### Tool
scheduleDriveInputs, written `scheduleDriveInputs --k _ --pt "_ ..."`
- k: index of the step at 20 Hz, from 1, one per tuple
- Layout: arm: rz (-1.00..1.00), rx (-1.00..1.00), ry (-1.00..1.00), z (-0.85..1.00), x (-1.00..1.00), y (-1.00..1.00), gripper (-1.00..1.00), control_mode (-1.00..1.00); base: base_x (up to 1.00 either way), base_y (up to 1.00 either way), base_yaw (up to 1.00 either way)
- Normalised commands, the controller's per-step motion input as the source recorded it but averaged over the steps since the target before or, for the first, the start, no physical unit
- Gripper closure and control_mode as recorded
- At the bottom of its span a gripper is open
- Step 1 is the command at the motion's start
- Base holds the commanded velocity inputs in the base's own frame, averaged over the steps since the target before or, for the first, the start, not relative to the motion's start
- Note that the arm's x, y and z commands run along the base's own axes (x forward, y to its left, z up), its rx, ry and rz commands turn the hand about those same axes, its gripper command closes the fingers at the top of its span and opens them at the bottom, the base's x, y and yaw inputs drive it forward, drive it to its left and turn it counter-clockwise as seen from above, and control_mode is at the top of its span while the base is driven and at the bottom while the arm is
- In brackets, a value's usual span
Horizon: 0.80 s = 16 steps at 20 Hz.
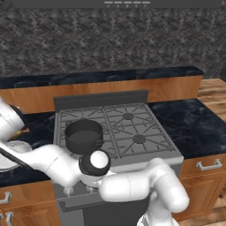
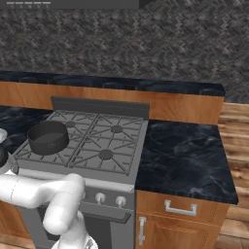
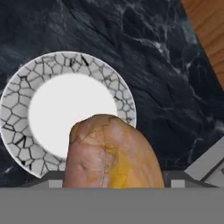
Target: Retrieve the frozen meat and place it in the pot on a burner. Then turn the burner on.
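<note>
Hand view: I count one frozen meat clamped in the gripper, fingertips hidden, above one plate at 10 o'clock. One pot sits on the stove.

Kitchen — gas stove, marble counter, wooden cabinets

Glossy orange-brown frozen meat, crackle-rimmed white plate, dark marbled counter, matt grey metal pot.
</note>
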Motion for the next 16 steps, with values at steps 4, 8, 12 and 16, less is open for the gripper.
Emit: scheduleDriveInputs --k 4,8,12,16 --pt "-0.35 0.04 0.0 0.25 0.0 -0.72 1.0 -1.0 0.0 0.0 0.0" --pt "-0.3 0.0 -0.03 0.09 0.0 -0.7 1.0 -1.0 0.0 0.0 0.0" --pt "-0.26 0.0 -0.04 0.28 -0.01 -0.66 1.0 -1.0 0.0 0.0 0.0" --pt "-0.19 0.0 -0.05 0.6 0.0 -0.52 1.0 -1.0 0.0 0.0 0.0"
